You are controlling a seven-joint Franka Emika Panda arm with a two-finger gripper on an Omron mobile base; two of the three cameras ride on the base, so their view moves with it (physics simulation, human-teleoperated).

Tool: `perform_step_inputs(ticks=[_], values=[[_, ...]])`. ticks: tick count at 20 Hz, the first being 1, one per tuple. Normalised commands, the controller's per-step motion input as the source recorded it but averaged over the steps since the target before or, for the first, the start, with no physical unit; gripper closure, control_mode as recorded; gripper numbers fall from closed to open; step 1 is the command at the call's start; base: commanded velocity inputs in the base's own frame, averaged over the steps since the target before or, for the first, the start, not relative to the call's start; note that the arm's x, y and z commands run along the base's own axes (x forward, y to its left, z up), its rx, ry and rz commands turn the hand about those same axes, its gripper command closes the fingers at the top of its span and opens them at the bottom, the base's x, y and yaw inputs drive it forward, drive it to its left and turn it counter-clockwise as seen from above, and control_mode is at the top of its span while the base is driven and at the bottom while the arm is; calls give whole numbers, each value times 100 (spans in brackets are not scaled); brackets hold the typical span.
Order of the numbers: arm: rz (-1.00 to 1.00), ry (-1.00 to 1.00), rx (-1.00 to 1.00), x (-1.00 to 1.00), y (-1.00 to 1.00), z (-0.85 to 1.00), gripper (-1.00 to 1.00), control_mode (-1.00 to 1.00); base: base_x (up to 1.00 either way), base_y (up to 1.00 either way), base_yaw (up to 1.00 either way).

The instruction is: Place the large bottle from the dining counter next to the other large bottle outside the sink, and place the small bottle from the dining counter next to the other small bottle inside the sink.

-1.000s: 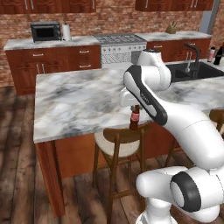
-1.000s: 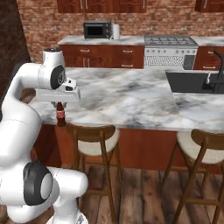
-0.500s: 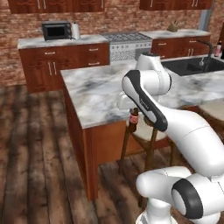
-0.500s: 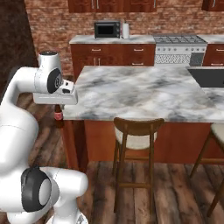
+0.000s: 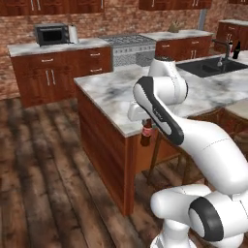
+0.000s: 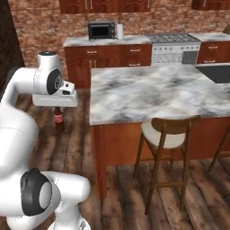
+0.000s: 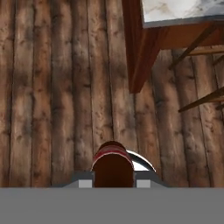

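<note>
My gripper (image 5: pixel 146 126) is shut on the small red-brown bottle (image 5: pixel 145 134), which hangs upright by its neck just off the left end of the dining counter (image 5: pixel 116 92). From the right base view the gripper (image 6: pixel 57 109) and bottle (image 6: pixel 58 118) hang over the wooden floor, left of the counter (image 6: pixel 148 90). The hand view looks down past the bottle (image 7: pixel 113 168) at the floorboards and the counter corner (image 7: pixel 175 11). The black sink (image 5: pixel 213 68) lies far right, with the tall all-black bottle (image 5: pixel 237 50) beside it. The pink large bottle is partly behind the faucet, and the tiny black bottle is out of view.
A wooden chair (image 6: pixel 166 134) stands under the counter's near side. Along the back wall run cabinets with a microwave (image 5: pixel 51 34) and a stove (image 5: pixel 131 48). Open wooden floor (image 5: pixel 43 169) spreads to the left of the counter.
The dining counter has slid right in both base views, so the base has driven. The bottle stays in the shut gripper and now hangs off the counter's end over the floor.
</note>
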Motion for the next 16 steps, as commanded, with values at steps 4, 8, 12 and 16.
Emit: perform_step_inputs(ticks=[4, 8, 12, 16], values=[[0, 0, 0, 0, 0, 0, 100, 100, 52, 100, -34], [0, 0, 0, 0, 0, 0, 100, 100, 87, 100, -42], [0, 0, 0, 0, 0, 0, 100, 100, 85, 100, -45], [0, 0, 0, 0, 0, 0, 100, 100, 67, 100, -43]])
